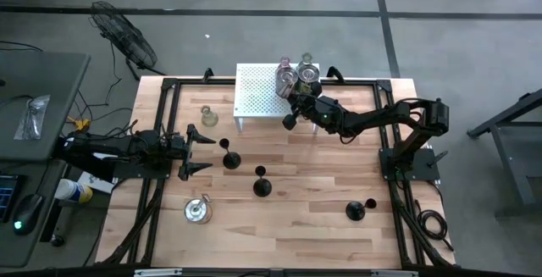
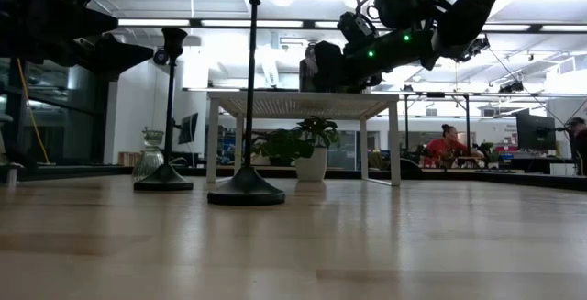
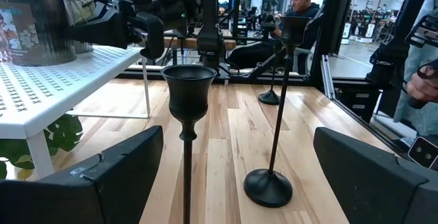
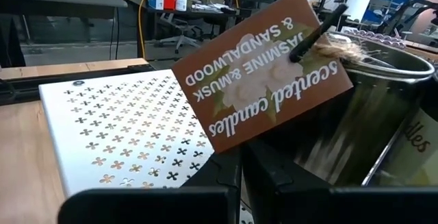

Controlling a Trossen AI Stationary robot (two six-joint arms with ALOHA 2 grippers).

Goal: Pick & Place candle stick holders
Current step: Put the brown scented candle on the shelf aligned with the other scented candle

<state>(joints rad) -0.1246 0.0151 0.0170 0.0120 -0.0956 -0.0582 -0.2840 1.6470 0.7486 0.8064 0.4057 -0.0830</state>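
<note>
Three black candle stick holders stand on round bases on the wooden table: one (image 1: 230, 158) just ahead of my open left gripper (image 1: 201, 150), one (image 1: 262, 184) mid-table, one (image 1: 356, 211) near right. A clear glass holder (image 1: 208, 116) and a silvery one (image 1: 199, 212) stand at the left. Squat glass and silvery holders (image 1: 298, 75) sit on the right part of the white perforated rack (image 1: 258, 95). My right gripper (image 4: 239, 183) is shut, level over the rack, close before a silvery tin (image 4: 356, 114) with a brown tag (image 4: 263, 87). My right gripper comes level from the table's right and near side. Its shut fingers stand just short of the lower wall of the tin (image 4: 321, 162), which rests upright on the rack. Whether they touch it I cannot tell.
A black frame rail (image 1: 389, 141) runs round the table. A fan (image 1: 127, 40) and a desk (image 1: 34, 99) stand off its left side. A potted plant (image 2: 303, 144) shows under the rack and a seated person (image 2: 447, 144) beyond it. Bare wood lies along the near edge (image 1: 288, 243).
</note>
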